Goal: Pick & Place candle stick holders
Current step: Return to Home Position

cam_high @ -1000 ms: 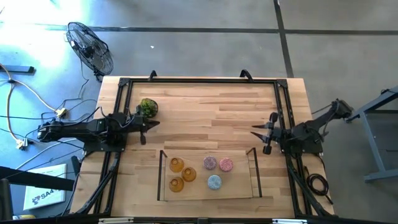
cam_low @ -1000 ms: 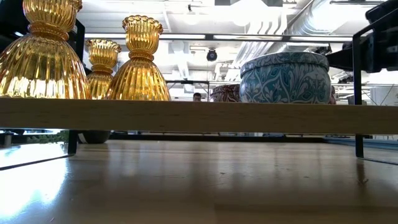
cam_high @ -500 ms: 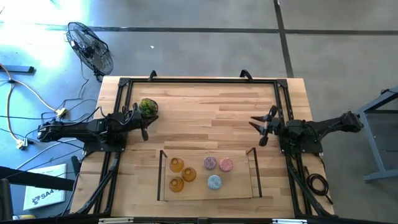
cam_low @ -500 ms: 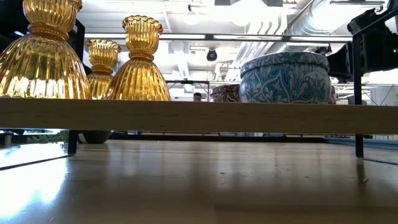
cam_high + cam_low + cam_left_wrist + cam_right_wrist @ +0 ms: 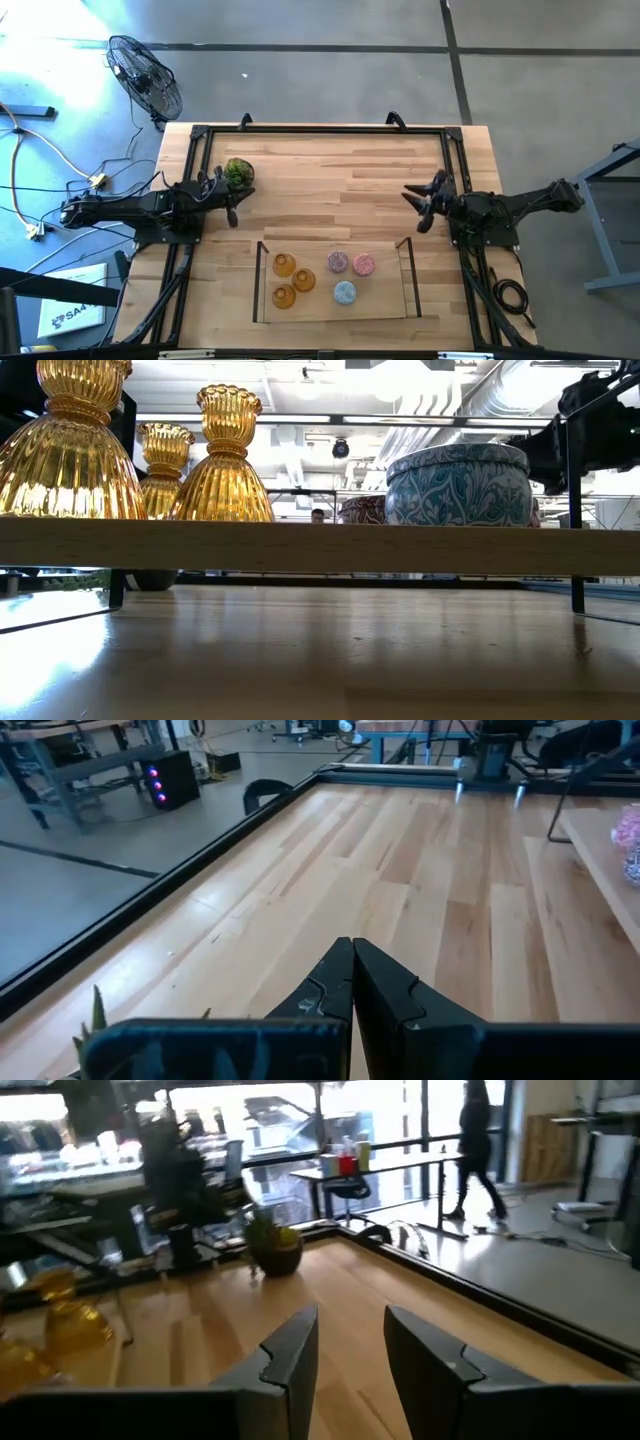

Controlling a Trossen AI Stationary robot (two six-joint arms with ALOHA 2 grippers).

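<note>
While both arms lie low at the wooden counter's [image 5: 330, 180] side edges, six small round glassy candle stick holders sit on the black-framed wooden shelf [image 5: 385, 298]: three amber-orange [image 5: 284, 265], one purple [image 5: 337, 262], one pink [image 5: 363, 265], one pale blue [image 5: 344, 292] | left jaws pressed together, beside green leafy plant ball [image 5: 238, 172] | right jaws parted, gripping nothing

High view: even overhead light, faint shadows on table [image 5: 330, 180]; hard daylight patch on floor [image 5: 50, 60] beside fan [image 5: 145, 75]. Low view: ceiling lamps blown out, amber holders [image 5: 225, 470] glow backlit, pale glare on table at near left. Right wrist view: windows [image 5: 280, 1120] overbright, person [image 5: 475, 1145] in silhouette.
</note>
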